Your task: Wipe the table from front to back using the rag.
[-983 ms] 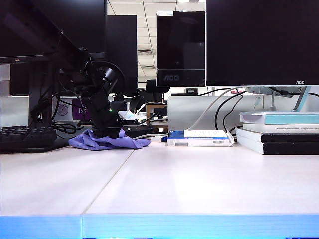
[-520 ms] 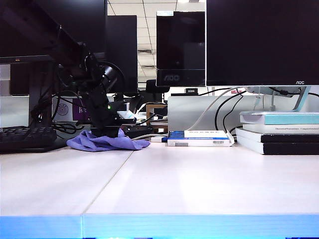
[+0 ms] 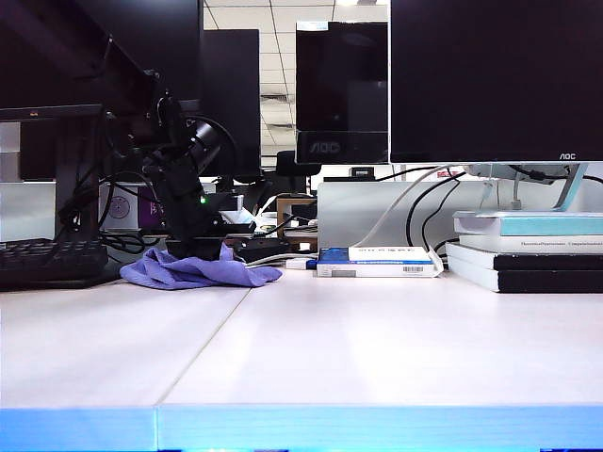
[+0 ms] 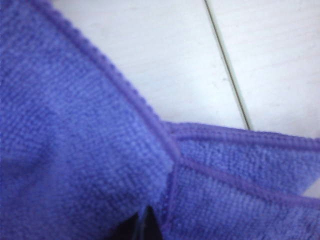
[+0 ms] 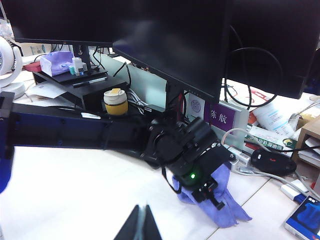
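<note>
At the far left of the worktop (image 3: 377,348), close to the back edge, the rag (image 3: 193,271) lies in a crumpled purple heap, just left of the thin seam that runs front to back across the pale surface. Directly over it stands the left hand (image 3: 201,247), pointing down into the cloth, its black arm coming in from the upper left of the exterior view with a small green light showing on the wrist. Its fingers are pressed together on a fold of the rag — the left wrist view is almost filled with fuzzy purple cloth (image 4: 100,150), a stitched hem crossing it, and the dark fingertips (image 4: 142,225) meet at the cloth with no gap between them. Bare pale worktop (image 4: 170,60) and the seam show beyond the hem.

Seen from the right wrist camera, the left hand (image 5: 212,197) sits on the bunched rag (image 5: 227,200), which spills out from under it onto the white surface. The right hand (image 5: 141,224) hangs well apart from the rag, above bare worktop; only its two dark fingertips show, drawn together to a point.

Behind the rag — monitors (image 3: 495,80), cables, a keyboard (image 3: 52,259) at the left and a stack of books (image 3: 528,250) at the right.
</note>
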